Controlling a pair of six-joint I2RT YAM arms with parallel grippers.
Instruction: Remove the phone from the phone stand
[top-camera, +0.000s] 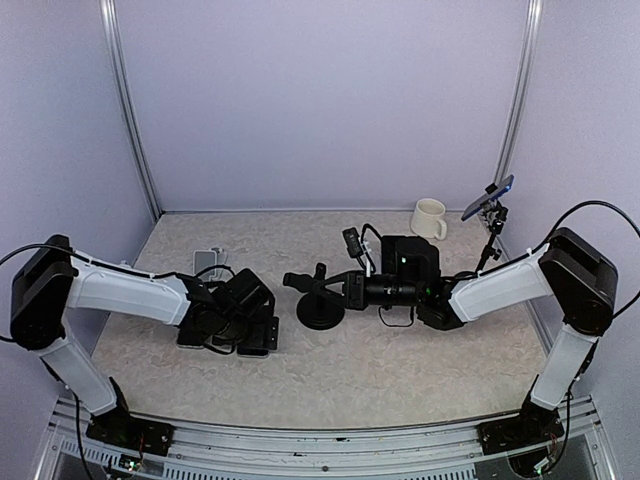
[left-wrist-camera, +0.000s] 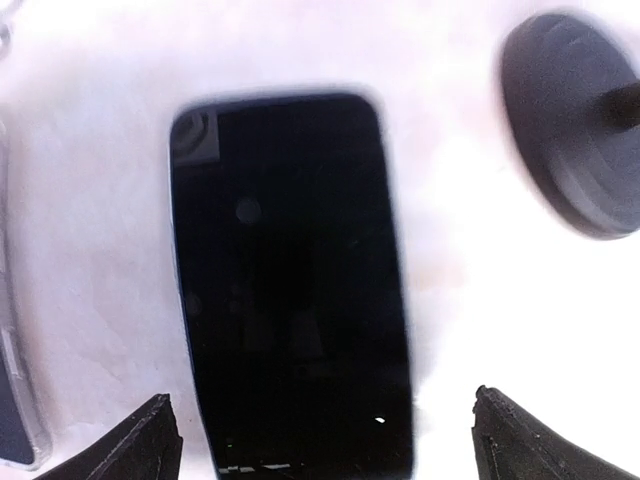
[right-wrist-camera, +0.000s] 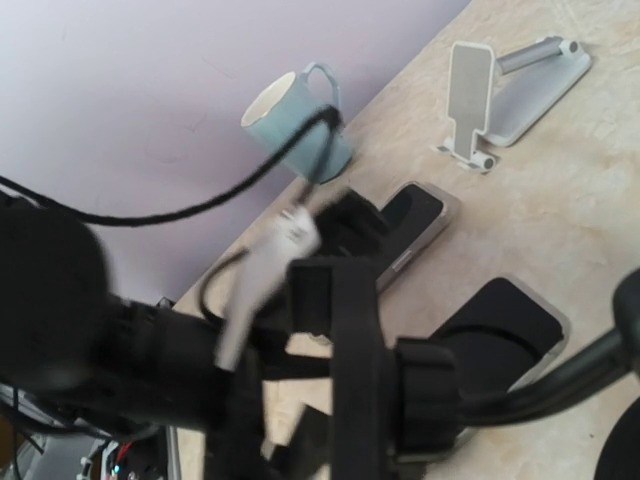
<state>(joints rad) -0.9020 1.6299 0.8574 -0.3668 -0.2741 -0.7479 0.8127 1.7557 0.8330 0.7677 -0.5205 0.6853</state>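
The phone (left-wrist-camera: 290, 280) lies flat on the tabletop (top-camera: 400, 370), dark screen up, and no longer sits in the phone stand (top-camera: 320, 312), whose round black base stands just beside it. The left claw (left-wrist-camera: 330, 440) hovers directly above the phone's near end. Its two fingertips are spread wide, one to either side of the handset, and neither touches it. On this showing the main work of the task looks done: the handset is out of the holder and set down, and only the stand is still pinched. The right claw (top-camera: 352, 290) reaches in at the upper part of the stand, perhaps to steady it. Black clamp parts and cable crowd its own wrist view, but its jaws are nearly shut, gripping the stand. A second handset in a clear case (left-wrist-camera: 15, 400) lies next to the phone. A silver stand (right-wrist-camera: 490, 95) and a mug (right-wrist-camera: 295, 125) sit farther back. What seems to be left is only for the right claw to let go and both arms to draw clear of the phone and the stand.
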